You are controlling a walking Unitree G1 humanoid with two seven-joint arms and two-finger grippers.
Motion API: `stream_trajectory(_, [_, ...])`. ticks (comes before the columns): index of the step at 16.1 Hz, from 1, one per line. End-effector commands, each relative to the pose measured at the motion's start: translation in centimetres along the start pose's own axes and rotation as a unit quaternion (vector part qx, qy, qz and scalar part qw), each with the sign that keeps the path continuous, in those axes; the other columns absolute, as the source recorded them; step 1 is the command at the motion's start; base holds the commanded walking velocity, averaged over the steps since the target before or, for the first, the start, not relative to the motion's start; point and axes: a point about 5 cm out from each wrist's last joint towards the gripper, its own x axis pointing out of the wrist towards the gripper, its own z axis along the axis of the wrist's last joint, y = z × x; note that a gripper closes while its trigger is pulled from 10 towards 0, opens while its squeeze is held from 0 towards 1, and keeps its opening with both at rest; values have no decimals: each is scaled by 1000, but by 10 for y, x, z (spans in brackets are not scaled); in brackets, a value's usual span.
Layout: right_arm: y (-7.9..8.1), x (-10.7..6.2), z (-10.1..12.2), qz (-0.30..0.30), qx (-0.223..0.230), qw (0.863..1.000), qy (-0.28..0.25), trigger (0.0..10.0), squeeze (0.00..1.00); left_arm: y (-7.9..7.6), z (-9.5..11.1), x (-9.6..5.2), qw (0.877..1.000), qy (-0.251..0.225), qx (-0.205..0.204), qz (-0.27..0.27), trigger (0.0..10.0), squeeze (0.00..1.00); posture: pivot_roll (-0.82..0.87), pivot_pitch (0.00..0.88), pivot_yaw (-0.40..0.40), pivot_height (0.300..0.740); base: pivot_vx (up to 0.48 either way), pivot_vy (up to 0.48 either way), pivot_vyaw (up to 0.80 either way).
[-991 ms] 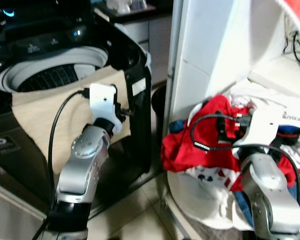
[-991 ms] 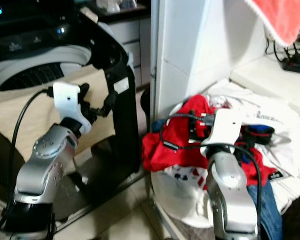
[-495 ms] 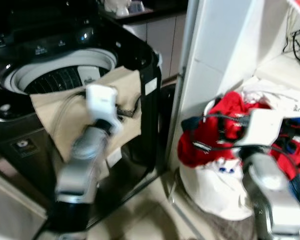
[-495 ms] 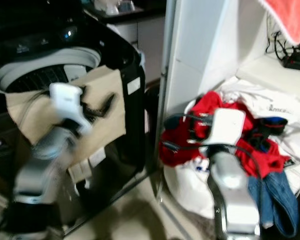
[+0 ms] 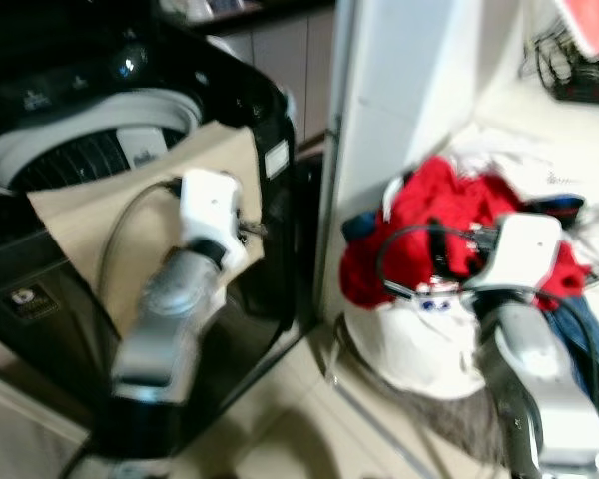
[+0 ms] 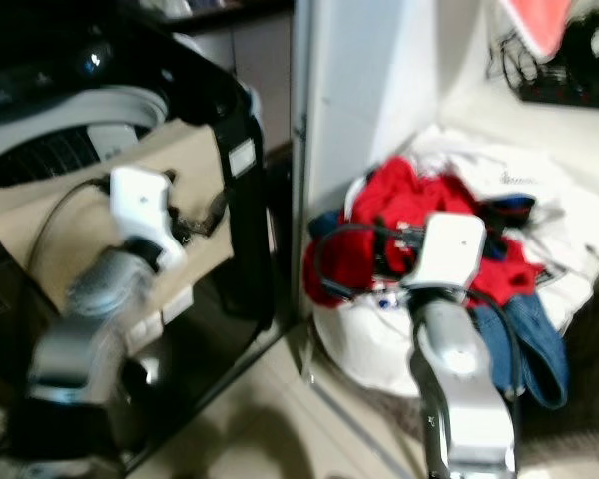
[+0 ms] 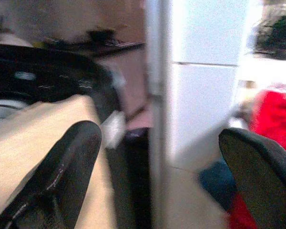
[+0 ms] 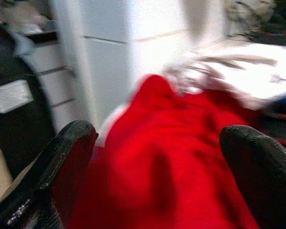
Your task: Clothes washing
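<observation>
A black top-loading washing machine (image 5: 270, 120) stands open on the robot's left, with a beige cloth (image 5: 90, 225) draped over its front rim and hanging down the outside. Beyond a white wall corner (image 5: 399, 110), a heap of laundry lies on a brown padded seat (image 5: 419, 344): a bright red garment (image 5: 434, 225) on top, white shirts (image 6: 519, 185) behind, blue jeans (image 6: 534, 339) trailing down the side.

The left gripper (image 7: 157, 167) hovers in front of the beige cloth, fingers spread wide and empty. The right gripper (image 8: 157, 162) is aimed straight at the red garment, just short of it, fingers also spread and holding nothing.

The risks, as I judge them: the red garment looks tangled with the clothes beneath, so a pinch there could drag other pieces out onto the floor. The hanging beige cloth could slide off the rim if the left arm brushes it. The views are blurred, suggesting the robot is moving, which could spoil its aim.
</observation>
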Motion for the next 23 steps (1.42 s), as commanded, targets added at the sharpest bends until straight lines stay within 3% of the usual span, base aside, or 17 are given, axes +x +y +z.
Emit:
stream_trajectory(1, [2, 0, 3, -1, 3, 1000, -4, 10000, 0, 9, 0, -1, 1000, 6, 12, 11, 10000, 0, -121, 0, 35, 740, 0, 480, 0])
stream_trajectory(2, [2, -1, 2, -1, 3, 1000, -4, 10000, 0, 10, 2, -1, 999, 1, 46, 15, 10000, 0, -121, 0, 35, 740, 0, 0, 0])
stream_trajectory(5, [2, -1, 3, -5, 3, 1000, -5, 10000, 0, 8, 1, 0, 999, 5, 35, 7, 10000, 0, -122, 0, 42, 740, 0, -381, -377])
stream_trajectory(7, [1, -1, 3, -7, 4, 1000, -4, 10000, 0, 7, -2, 0, 1000, 14, 4, 1, 10000, 0, -122, 0, 45, 740, 0, 240, 0])
stream_trajectory(8, [1, -1, 3, -9, 6, 1000, -5, 10000, 0, 8, -2, 1, 1000, 15, 8, 2, 10000, 0, -122, 0, 46, 740, 0, 480, 0])
stream_trajectory(10, [1, -1, 3, -10, 7, 1000, -5, 10000, 0, 8, 1, 1, 999, 10, 48, 9, 10000, 0, -123, 0, 46, 740, 0, -240, 0])
stream_trajectory(12, [2, 0, 3, -7, 5, 1000, -3, 10000, 0, 10, 0, 1, 1000, 5, 2, 27, 10000, 0, -126, 0, 41, 740, 0, -240, 0])
stream_trajectory(14, [2, 2, 2, 0, -2, 1000, 2, 10000, 0, 12, 1, 1, 999, 6, -8, 34, 10000, 0, -123, 0, 31, 740, 0, 0, 0])
stream_trajectory(23, [18, 10, 6, 66, -26, 997, 1, 10000, 0, 20, -1, -11, 998, 1, -7, 56, 10000, 0, -107, 0, 8, 740, 265, 0, 0])
